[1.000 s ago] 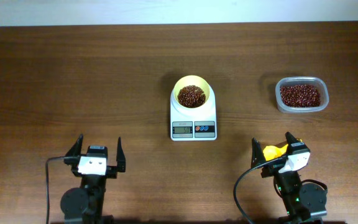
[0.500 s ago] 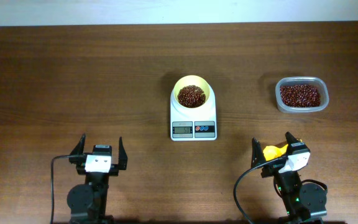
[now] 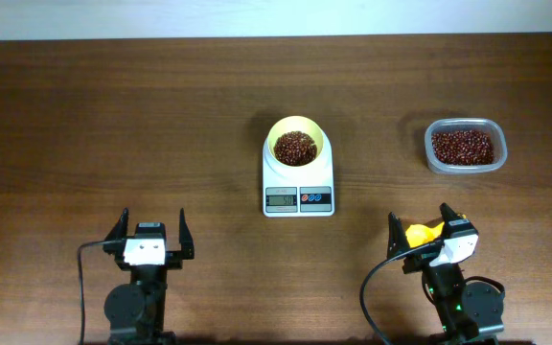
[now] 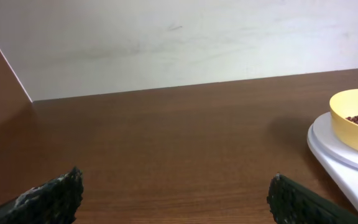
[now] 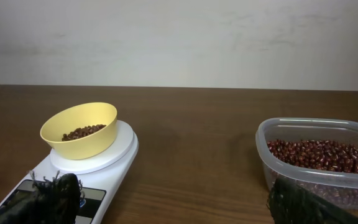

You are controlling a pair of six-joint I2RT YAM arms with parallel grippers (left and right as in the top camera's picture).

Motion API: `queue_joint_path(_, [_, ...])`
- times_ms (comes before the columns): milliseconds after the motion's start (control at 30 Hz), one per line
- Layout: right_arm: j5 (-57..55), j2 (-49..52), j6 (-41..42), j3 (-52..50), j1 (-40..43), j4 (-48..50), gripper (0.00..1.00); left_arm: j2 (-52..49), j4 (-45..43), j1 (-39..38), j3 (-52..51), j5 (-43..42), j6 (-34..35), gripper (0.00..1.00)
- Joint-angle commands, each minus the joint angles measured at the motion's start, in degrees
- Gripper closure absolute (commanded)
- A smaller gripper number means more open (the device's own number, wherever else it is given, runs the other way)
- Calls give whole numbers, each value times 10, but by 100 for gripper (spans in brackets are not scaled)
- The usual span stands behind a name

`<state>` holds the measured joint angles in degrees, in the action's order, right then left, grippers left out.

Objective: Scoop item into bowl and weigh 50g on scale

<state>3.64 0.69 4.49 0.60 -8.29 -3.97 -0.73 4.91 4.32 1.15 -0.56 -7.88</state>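
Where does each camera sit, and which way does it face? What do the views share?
Overhead: above the table, looking straight down; left gripper and right gripper show at the near edge.
Left wrist: low behind the left gripper, facing the far wall; own fingers in the bottom corners.
Right wrist: likewise behind the right gripper; own fingers in the bottom corners.
Shared: all show the bowl on the scale; overhead and right wrist also the tub of beans.

Looks past wide-open end effector (image 5: 169, 186). Finds bowl (image 5: 73, 144) of beans (image 5: 83, 131) atop scale (image 5: 114, 165) left, bean-filled tub (image 5: 272, 146) right.
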Motion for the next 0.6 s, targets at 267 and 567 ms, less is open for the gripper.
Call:
queue_joint_path(267, [-7, -5, 0, -3, -3, -4, 1, 3, -2, 3, -6, 8, 12, 1])
queue_joint_path(567, [-7, -5, 0, -3, -3, -4, 1, 3, -2, 3, -6, 8, 70, 1])
